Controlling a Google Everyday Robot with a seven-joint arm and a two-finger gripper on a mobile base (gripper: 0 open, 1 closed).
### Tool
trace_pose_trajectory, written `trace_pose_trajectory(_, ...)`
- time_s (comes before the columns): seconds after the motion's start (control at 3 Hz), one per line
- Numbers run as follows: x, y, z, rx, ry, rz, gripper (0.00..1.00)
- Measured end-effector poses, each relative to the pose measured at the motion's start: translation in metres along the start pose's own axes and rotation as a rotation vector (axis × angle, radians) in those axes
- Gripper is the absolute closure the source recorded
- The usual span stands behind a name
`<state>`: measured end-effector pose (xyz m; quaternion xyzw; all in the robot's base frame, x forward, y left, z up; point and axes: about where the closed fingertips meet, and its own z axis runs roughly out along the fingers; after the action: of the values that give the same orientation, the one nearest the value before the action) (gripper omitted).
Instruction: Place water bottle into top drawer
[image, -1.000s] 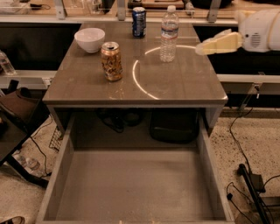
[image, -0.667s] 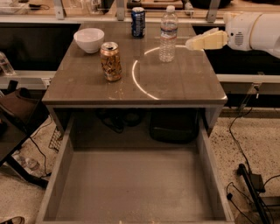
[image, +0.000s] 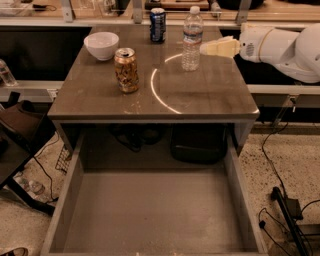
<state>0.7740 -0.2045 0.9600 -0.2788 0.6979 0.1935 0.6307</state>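
The water bottle (image: 192, 38) is clear ribbed plastic with a white cap and a white-blue label. It stands upright at the back right of the table top. The top drawer (image: 75, 200) is pulled open below the table's front edge, a wide shallow grey-brown tray with a black case and cables at its back. My gripper (image: 204, 48) reaches in from the right on a white arm. Its cream tip is level with the bottle's middle and just to its right.
A gold-brown can (image: 126, 70) stands left of centre on the table (image: 200, 100). A white bowl (image: 101, 45) is at the back left and a blue soda can (image: 158, 24) at the back centre. Cables lie on the floor at right.
My gripper has moved left across the table's right edge, from well right of the water bottle to right beside it. The bottle and cans have not moved.
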Motion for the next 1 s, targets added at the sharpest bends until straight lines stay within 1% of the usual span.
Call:
trace_pose_trajectory(0.33,0.005,-0.008,0.025,-0.004,-0.054,0.017,0.00)
trace_pose_trajectory(0.67,0.004,-0.011,0.046,-0.019,-0.087,0.022,0.00)
trace_pose_trajectory(1.0,0.002,-0.004,0.063,-0.049,-0.112,0.032,0.00)
